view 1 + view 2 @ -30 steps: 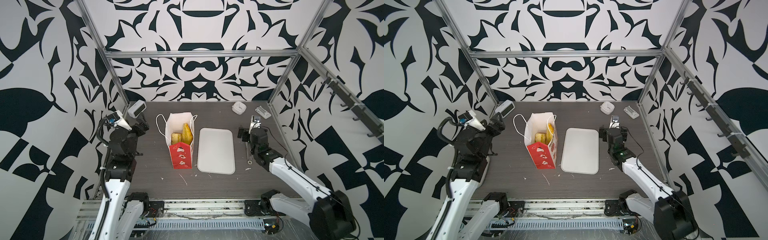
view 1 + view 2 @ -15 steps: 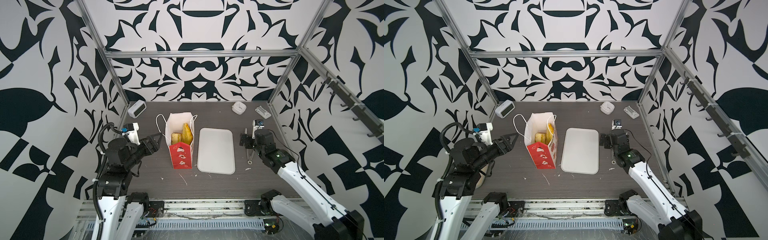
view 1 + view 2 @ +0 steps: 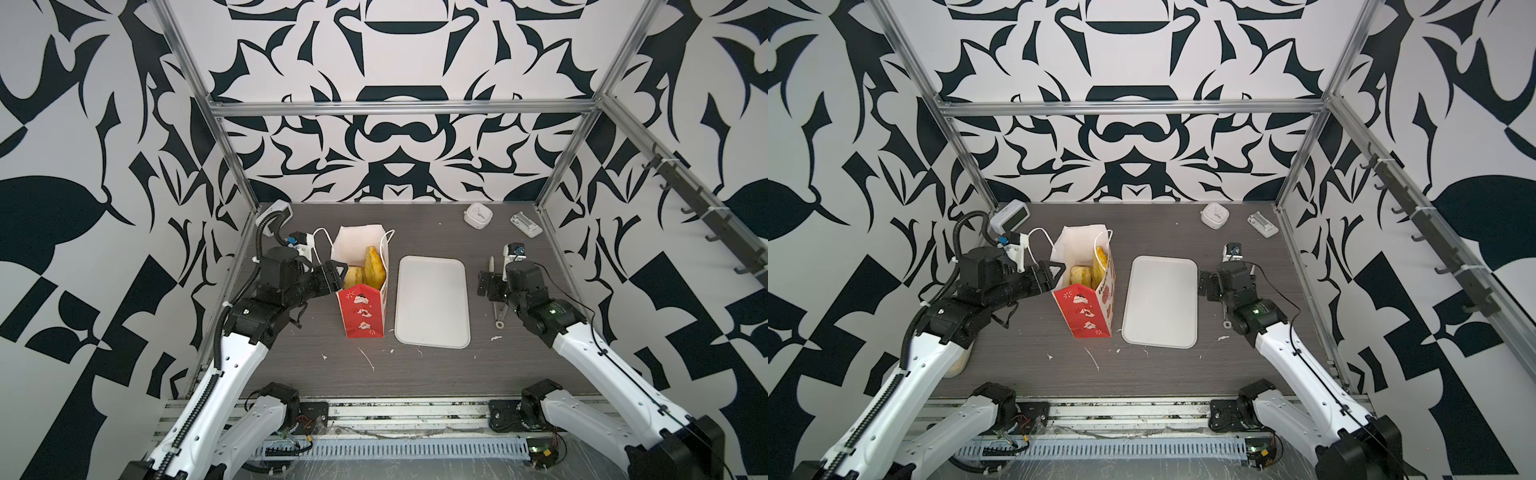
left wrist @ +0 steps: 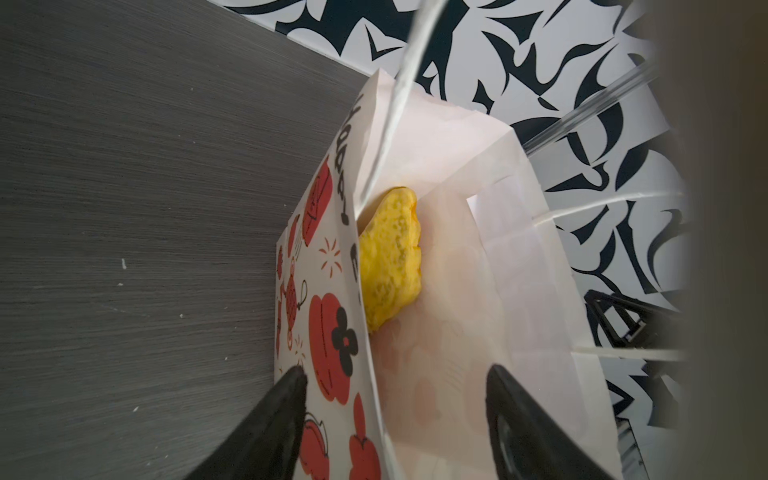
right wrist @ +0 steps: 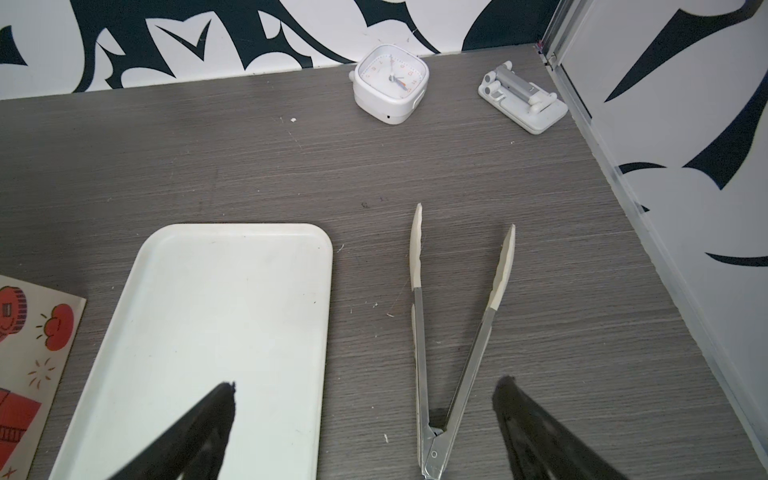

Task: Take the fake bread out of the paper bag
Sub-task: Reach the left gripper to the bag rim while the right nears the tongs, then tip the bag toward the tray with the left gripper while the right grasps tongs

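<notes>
The paper bag point(image 3: 365, 311) point(image 3: 1084, 312) stands upright left of the middle, red and printed outside, white inside, its mouth open. Golden fake bread point(image 3: 373, 262) point(image 3: 1080, 273) shows inside it; the left wrist view shows one yellow piece point(image 4: 390, 257) lying against the printed wall point(image 4: 328, 332). My left gripper point(image 3: 338, 276) point(image 3: 1054, 276) point(image 4: 397, 374) is at the bag's left rim, open. One finger is outside the printed wall, the other inside, neither pressing it. My right gripper point(image 3: 484, 286) point(image 3: 1204, 286) point(image 5: 366, 385) hangs open right of the tray, holding nothing.
A white tray point(image 3: 432, 307) point(image 5: 216, 311) lies right of the bag. Metal tongs point(image 3: 496, 307) point(image 5: 457, 332) lie under the right gripper. At the back are a white clock point(image 3: 478, 215) point(image 5: 390, 83), a white stand point(image 3: 525, 224) and a small grey clock point(image 3: 1009, 216).
The left arm swung from the back left down to the bag's rim, and its jaws have narrowed around the wall. The right arm shifted slightly forward over the tongs.
</notes>
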Tool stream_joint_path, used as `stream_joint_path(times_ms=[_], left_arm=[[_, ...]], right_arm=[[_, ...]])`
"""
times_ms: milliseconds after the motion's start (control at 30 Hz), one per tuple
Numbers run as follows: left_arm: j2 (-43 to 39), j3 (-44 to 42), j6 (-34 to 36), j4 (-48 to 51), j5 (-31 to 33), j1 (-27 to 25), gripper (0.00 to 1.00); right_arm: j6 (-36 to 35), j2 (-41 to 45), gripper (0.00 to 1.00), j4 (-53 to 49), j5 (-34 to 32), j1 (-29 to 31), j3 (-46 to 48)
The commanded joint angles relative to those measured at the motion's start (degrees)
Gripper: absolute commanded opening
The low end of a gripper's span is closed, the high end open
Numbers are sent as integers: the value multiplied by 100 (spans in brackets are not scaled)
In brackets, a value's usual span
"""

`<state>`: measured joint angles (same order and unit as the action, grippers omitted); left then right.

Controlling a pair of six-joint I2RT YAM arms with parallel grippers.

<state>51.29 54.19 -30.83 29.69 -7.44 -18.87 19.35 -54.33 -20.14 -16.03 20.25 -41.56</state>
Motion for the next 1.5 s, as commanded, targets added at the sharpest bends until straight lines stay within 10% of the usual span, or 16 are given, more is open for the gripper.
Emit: stream_joint_path(times_ms=[0,667,1467], left_arm=[[118,198,33,-96,494,-32,67],[491,394,-362,-502,882,-184,0],[4337,4244,2675,-553,2227,-37,0]], right_arm=[[34,-17,99,-42,-49,23,58],[-2,-668,98,318,64,22,333],[100,-719,100,-282,-283,-494,-1]])
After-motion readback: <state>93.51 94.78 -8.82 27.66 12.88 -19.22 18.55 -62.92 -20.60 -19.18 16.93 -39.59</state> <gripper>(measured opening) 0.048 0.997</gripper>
